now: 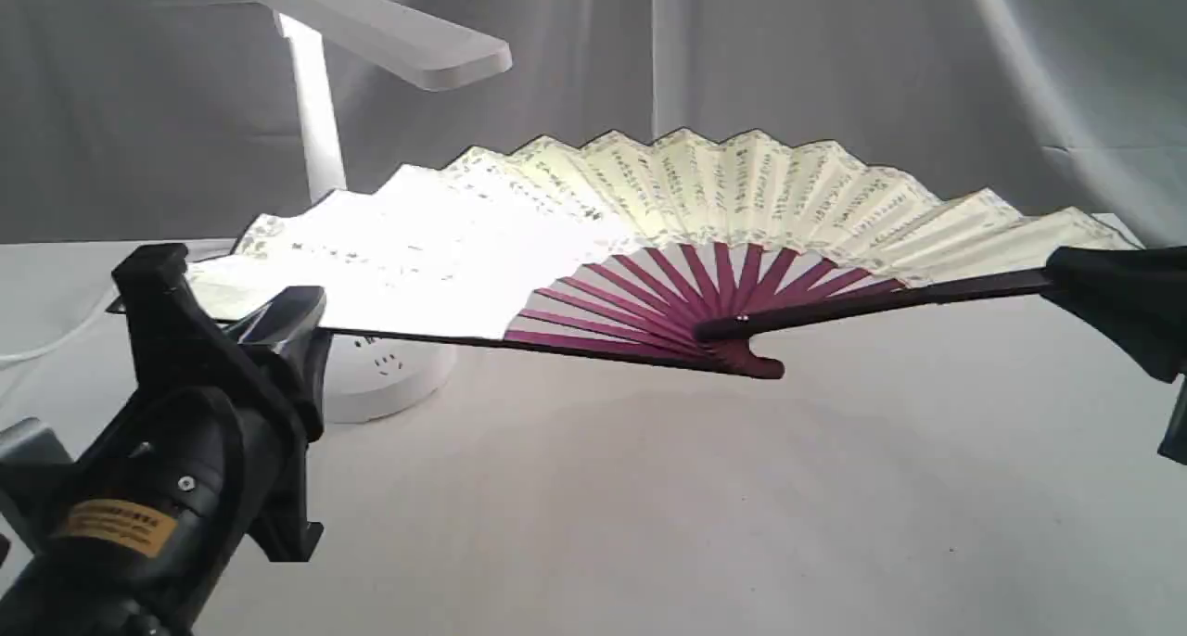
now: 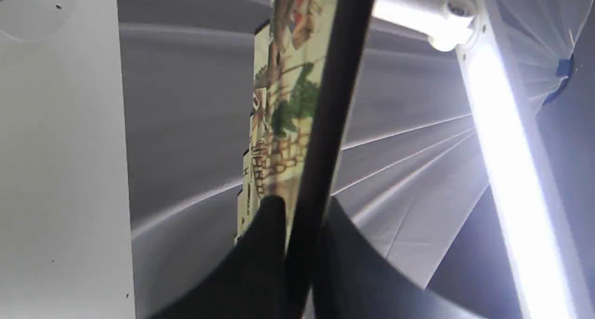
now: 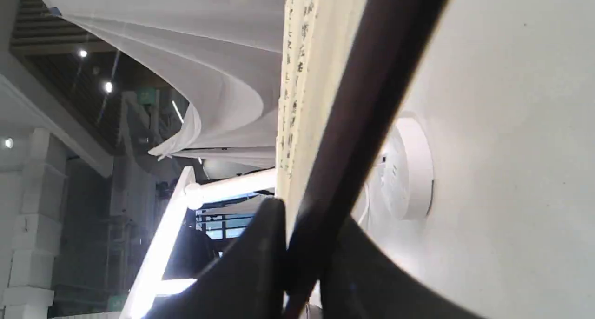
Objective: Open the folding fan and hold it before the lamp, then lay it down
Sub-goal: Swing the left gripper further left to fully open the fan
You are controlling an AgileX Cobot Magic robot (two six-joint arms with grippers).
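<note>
The folding fan (image 1: 705, 200) is spread wide and held nearly flat above the table, its cream leaf with black calligraphy lit bright on the left under the lamp (image 1: 371, 33). Maroon ribs meet at the pivot (image 1: 742, 325). My left gripper (image 1: 269, 316) is shut on the fan's left guard (image 2: 325, 123), near the lamp's round base (image 1: 389, 376). My right gripper (image 1: 1066, 284) is shut on the right guard (image 3: 367, 105) at the exterior view's right edge. The lamp's lit head (image 2: 506, 170) shows in the left wrist view, and the head (image 3: 158, 249) and base (image 3: 404, 170) in the right wrist view.
A white cloth covers the table (image 1: 649, 506). A grey draped backdrop (image 1: 835, 61) hangs behind. The lamp's white cord (image 1: 46, 339) runs off at the left. The left arm's black body (image 1: 158, 488) fills the lower left corner.
</note>
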